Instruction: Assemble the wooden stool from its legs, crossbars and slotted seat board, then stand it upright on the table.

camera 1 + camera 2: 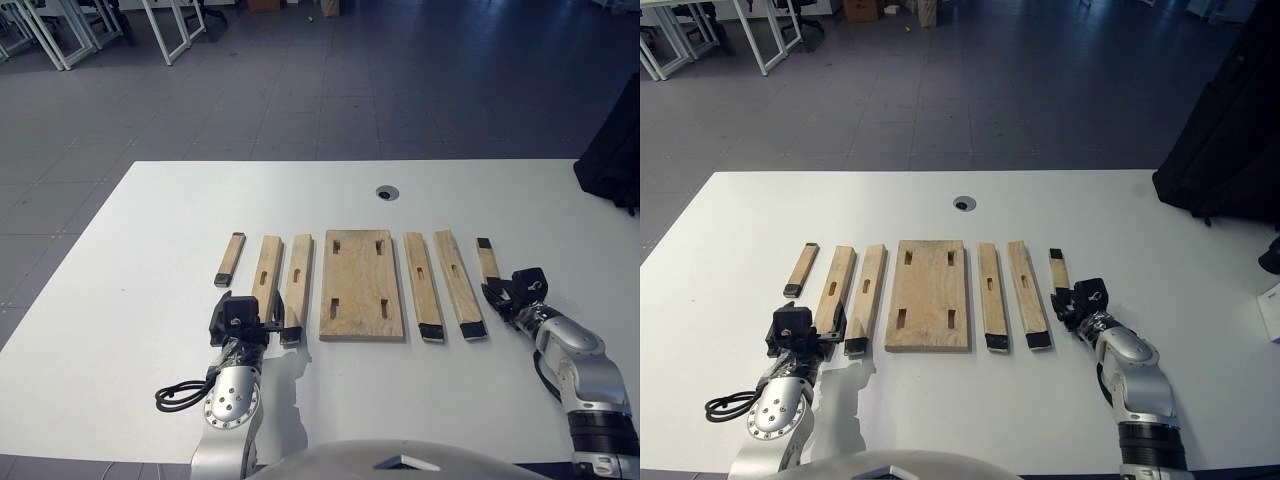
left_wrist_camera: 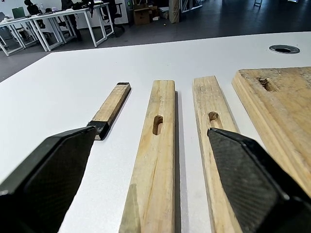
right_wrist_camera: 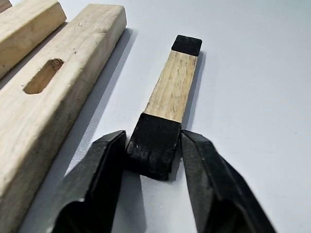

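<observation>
On the white table [image 1: 150, 260] lie the seat board [image 1: 361, 284] in the middle and two legs [image 1: 266, 272] and one crossbar [image 1: 231, 257] at each side.

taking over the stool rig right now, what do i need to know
Left gripper: open, at the near ends of the left legs, holding nothing.
Right gripper: shut on the black near end of the right crossbar, which lies flat on the table.
Seat board: flat mid-table, right legs beside it, left crossbar outermost.
Done: nothing joined.
Left: all the assembly, then standing the stool up.
</observation>
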